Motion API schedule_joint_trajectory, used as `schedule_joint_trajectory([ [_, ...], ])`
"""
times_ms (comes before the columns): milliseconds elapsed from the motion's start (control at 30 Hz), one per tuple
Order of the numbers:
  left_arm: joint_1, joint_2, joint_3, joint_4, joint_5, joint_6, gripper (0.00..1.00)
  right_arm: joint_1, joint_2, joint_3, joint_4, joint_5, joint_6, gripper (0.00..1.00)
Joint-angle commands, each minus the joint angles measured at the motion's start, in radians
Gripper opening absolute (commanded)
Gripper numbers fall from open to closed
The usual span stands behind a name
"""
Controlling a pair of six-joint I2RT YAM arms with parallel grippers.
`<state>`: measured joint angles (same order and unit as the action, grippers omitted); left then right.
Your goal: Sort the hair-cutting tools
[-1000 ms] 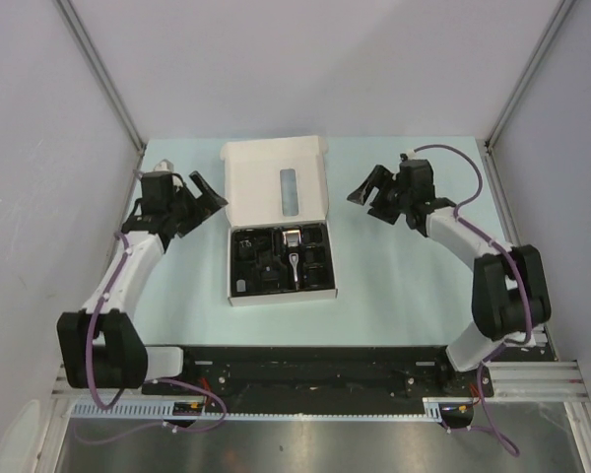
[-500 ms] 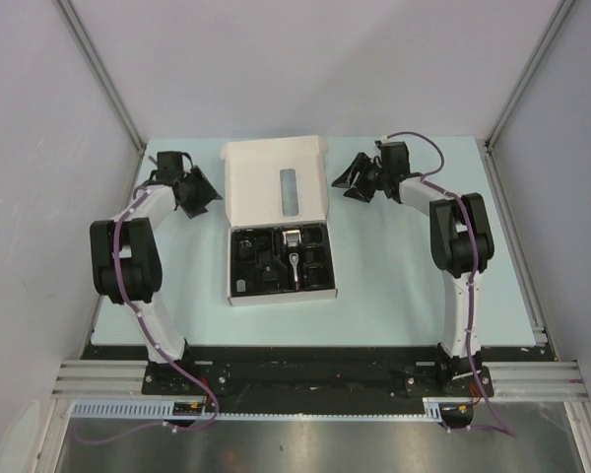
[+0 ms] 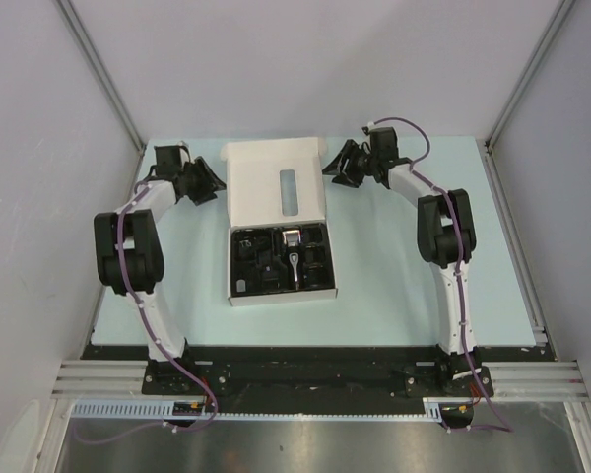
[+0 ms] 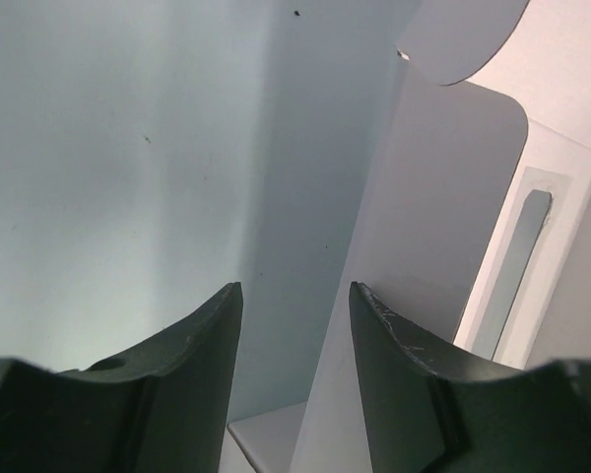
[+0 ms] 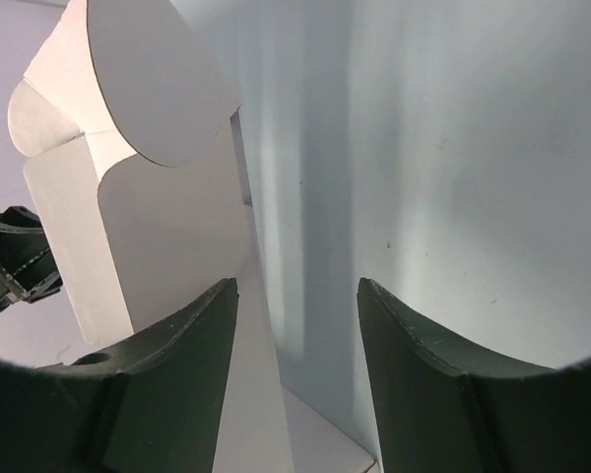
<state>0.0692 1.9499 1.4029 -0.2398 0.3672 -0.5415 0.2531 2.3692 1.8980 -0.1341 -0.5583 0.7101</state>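
one clipper [image 3: 292, 240], black with a silver top, lies in the middle-right of the one black tray [image 3: 315, 279]. the tray fills the near half of the one white box [image 3: 281, 298]. around the clipper the tray holds several small dark pieces [image 3: 261, 258], too small and too dark to count or name from above. brush and cable: can't pick them out.

the box lid [image 3: 261, 192] is folded back flat on the far side, with one narrow slot [image 3: 288, 190] in it. the box sits mid-table [image 3: 394, 276], between the two arms.

two hands, one on each side of the lid. left hand [image 3: 215, 187] is just beside the lid's left edge and right hand [image 3: 333, 168] is at its far right corner. from above i can't tell whether either one touches the lid.

only the top view shows the tray and tools. neither wrist view does.

left wrist: left hand [image 4: 295, 296] spread, nothing between its fingers [image 4: 177, 365]. the lid's edge runs up through the gap, and the slot [image 4: 517, 261] shows off to the right.

right wrist: right hand [image 5: 297, 291] also spread and empty. the lid's rounded flap [image 5: 148, 89] stands up ahead on the left, and bare table fills the right.
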Motion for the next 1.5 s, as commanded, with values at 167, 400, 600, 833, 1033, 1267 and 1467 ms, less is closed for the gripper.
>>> schedule_joint_trajectory([
  [167,-0.003,-0.020,-0.008,0.118,0.186,0.046,0.52,0.032,0.028,0.053,0.016,-0.112,0.008,0.57],
  [400,-0.002,-0.026,-0.063,0.314,0.375,-0.020,0.53,0.028,-0.011,-0.074,0.312,-0.271,0.193,0.57],
  [600,-0.002,-0.068,-0.180,0.477,0.447,-0.110,0.54,0.018,-0.056,-0.200,0.586,-0.367,0.394,0.57],
  [833,0.000,-0.146,-0.265,0.531,0.464,-0.133,0.52,0.005,-0.097,-0.345,0.847,-0.413,0.592,0.55],
  [1033,0.000,-0.198,-0.301,0.560,0.463,-0.152,0.51,-0.006,-0.130,-0.381,0.913,-0.422,0.643,0.53],
  [1267,0.000,-0.246,-0.358,0.591,0.469,-0.156,0.50,-0.011,-0.131,-0.424,1.111,-0.454,0.796,0.50],
  [1467,-0.002,-0.295,-0.400,0.609,0.475,-0.160,0.49,-0.021,-0.162,-0.481,1.166,-0.469,0.845,0.45],
])
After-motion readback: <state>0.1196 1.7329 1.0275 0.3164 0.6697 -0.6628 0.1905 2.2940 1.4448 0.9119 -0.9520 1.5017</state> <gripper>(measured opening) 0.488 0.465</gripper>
